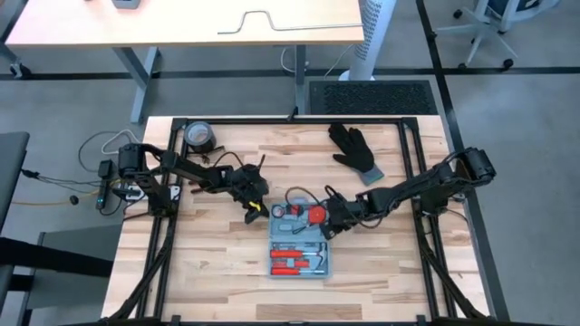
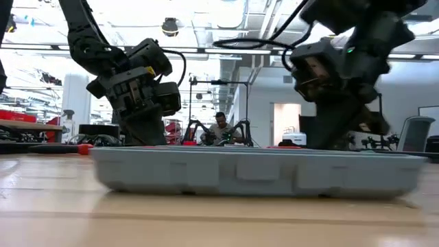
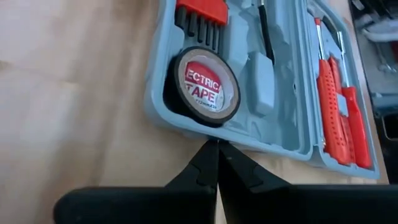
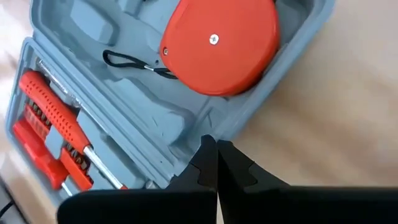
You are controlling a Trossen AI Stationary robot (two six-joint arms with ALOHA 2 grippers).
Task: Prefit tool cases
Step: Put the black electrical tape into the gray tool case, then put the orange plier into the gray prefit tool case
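Both pinched-shut claws, left and right, beside open tool case, tape roll marked "ELECTRIC TAPE".

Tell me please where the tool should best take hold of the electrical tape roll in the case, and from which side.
Probably from straight above. The electrical tape roll lies flat in a corner recess of the tool case, label up, walls close around it. One finger into the centre hole, one outside the rim, seems easiest.
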